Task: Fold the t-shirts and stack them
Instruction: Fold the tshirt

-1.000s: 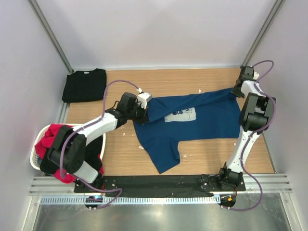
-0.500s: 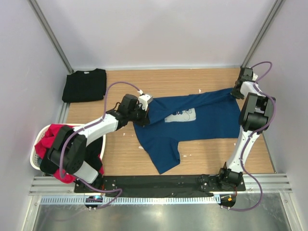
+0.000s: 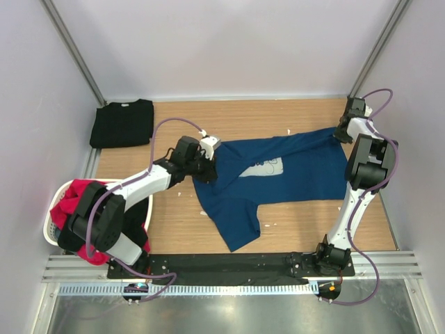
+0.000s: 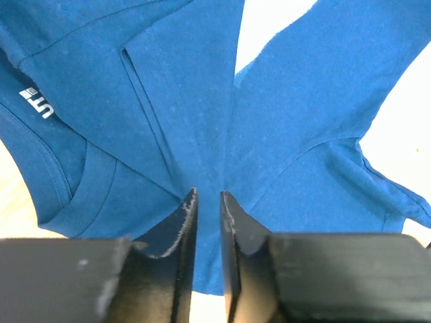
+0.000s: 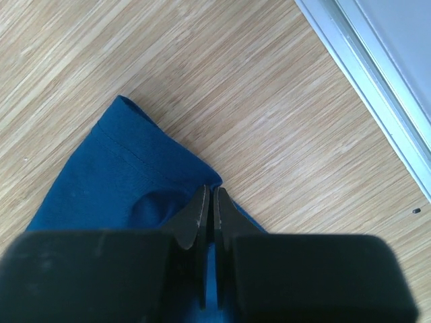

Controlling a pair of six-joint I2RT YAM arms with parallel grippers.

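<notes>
- So far, one black t-shirt (image 3: 122,123) lies folded at the far-left corner of the worktop (image 3: 278,118). Nothing is stacked on it.
- The navy t-shirt (image 3: 278,174) lies mid-worktop, stretched between the two arms. Its pale print (image 3: 263,165) faces up and a lobe of cloth trails toward the near edge. It is partly folded.
- The basket (image 3: 48,233) at the near left holds a red t-shirt (image 3: 76,198) and some dark cloth, both bunched up. Judgement: one garment is done, one is in hand, and the basket's contents are untouched, so most of the task remains.
- The left end effector (image 3: 207,170) is at the navy shirt's left edge. Its jaws stand a narrow slit apart, with pleats of cloth running into the gap. I cannot tell whether the cloth is gripped.
- The right end effector (image 3: 342,132) is at the shirt's far-right corner, its jaws pressed almost together on a pinch of hem.
- Only the top view shows the folded shirt, the basket and the overall layout.
- Only the left wrist view shows the pleats and the white neck label (image 4: 37,102).
- Only the right wrist view shows the pinched corner up close.
</notes>
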